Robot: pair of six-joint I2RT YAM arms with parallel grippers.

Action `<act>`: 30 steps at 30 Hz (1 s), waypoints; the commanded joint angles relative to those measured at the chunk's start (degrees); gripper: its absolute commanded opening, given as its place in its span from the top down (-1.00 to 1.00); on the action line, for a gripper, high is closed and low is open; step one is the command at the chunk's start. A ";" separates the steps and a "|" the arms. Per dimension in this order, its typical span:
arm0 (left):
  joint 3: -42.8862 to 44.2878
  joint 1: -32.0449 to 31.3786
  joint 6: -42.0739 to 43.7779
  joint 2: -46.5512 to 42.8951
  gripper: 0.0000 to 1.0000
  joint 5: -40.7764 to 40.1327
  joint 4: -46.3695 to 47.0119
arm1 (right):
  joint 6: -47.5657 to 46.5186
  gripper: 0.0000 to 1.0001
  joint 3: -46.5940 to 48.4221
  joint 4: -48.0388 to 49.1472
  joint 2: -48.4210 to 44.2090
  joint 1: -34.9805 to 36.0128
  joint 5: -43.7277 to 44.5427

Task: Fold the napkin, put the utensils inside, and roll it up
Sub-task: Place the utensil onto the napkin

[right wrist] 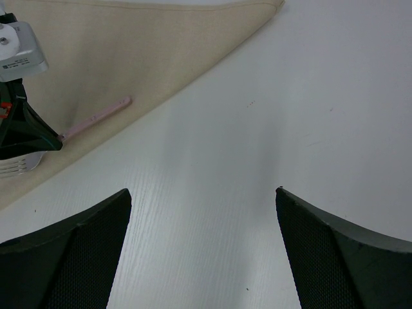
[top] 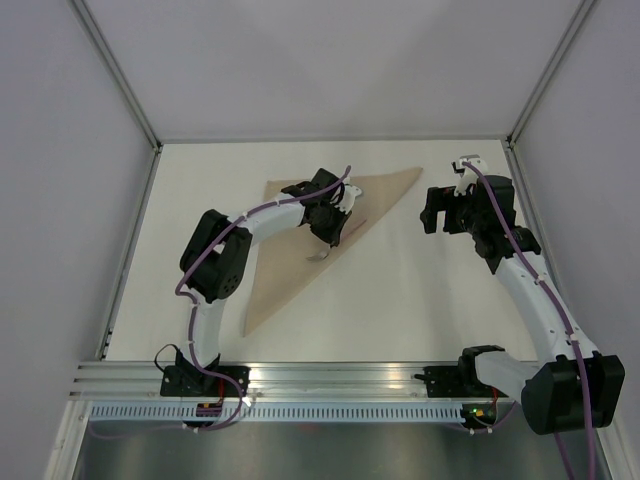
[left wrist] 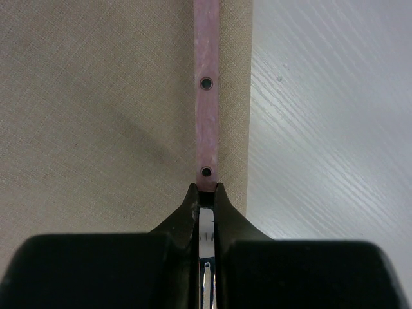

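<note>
One utensil (left wrist: 206, 96) is clamped in the left gripper (left wrist: 206, 190). Its two dark fingers are pressed together on the near end of a flat, dusty-pink handle with two small round rivets. A sliver of bright metal shows in the slit between them. The handle runs straight away from the fingertips and lies on the napkin (top: 285, 275), just inside the cloth's long edge and parallel to it. From across the table, the silvery head of the utensil shows on the other side of the gripper, low over the cloth, though I cannot make out its exact shape.

The napkin is a beige, finely woven fabric folded into a long triangle. It lies flat on the white table (top: 410, 300), with one point toward the arm bases and its short side toward the far wall. The tabletop has a faint wood-grain streaking.

The right gripper (top: 436, 208) hangs over bare table, well apart from the napkin's far right corner. Its textured black fingers (right wrist: 71, 251) are spread wide with nothing between them.
</note>
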 commanded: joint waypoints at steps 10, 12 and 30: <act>2.74 -0.75 -2.91 1.39 0.95 -0.07 2.84 | 0.04 -0.96 -0.25 0.67 0.39 0.28 1.04; 2.83 -0.84 -2.82 1.83 0.95 0.28 2.84 | 0.04 -0.96 -0.17 0.66 0.48 0.28 1.04; 1.25 -1.89 -2.74 1.57 0.23 -2.09 3.28 | -0.05 -0.96 0.01 0.40 0.83 0.28 0.78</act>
